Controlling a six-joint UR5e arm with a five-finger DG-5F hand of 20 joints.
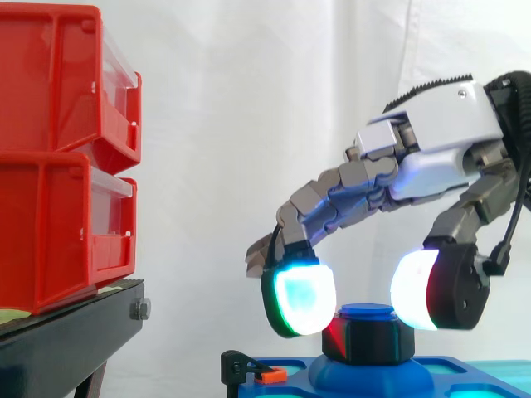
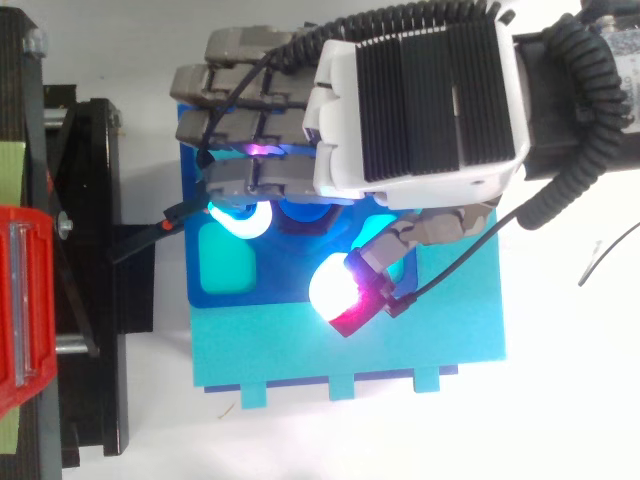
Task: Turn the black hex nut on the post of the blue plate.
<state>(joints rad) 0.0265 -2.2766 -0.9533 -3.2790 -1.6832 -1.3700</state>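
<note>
- We are seeing the hand (image 1: 444, 133) reaching in from the right, its white, smooth shell ribbed black along the back and its grey segmented fingers arching downward.
- The hand is standing wide and loose, gripping nothing: its fingers are curving down on both sides of the black hex nut (image 1: 369, 340).
- The nut, matte and flat-faceted, is sitting on the post (image 1: 365, 311), whose rounded blue cap is showing just above it, at the middle of the blue plate (image 1: 290, 366).
- One thick glowing pad (image 1: 300, 298), cyan-white with a green edge, is hanging just beside the nut's left side; we are not making out whether it is touching.
- From above, the thumb's pad (image 2: 340, 292), white going magenta-red, is standing apart from the post.
- In the top view the hand is covering part of the nut.
- The plate is looking like glossy plastic with shallow recesses, resting on a turquoise sheet.
- A small black piece with an orange tip (image 1: 264, 375) is sitting at the plate's left edge.
- Glossy red bins (image 1: 50, 157) are stacking on a black stand (image 1: 75, 340), both cut off at the left.
</note>
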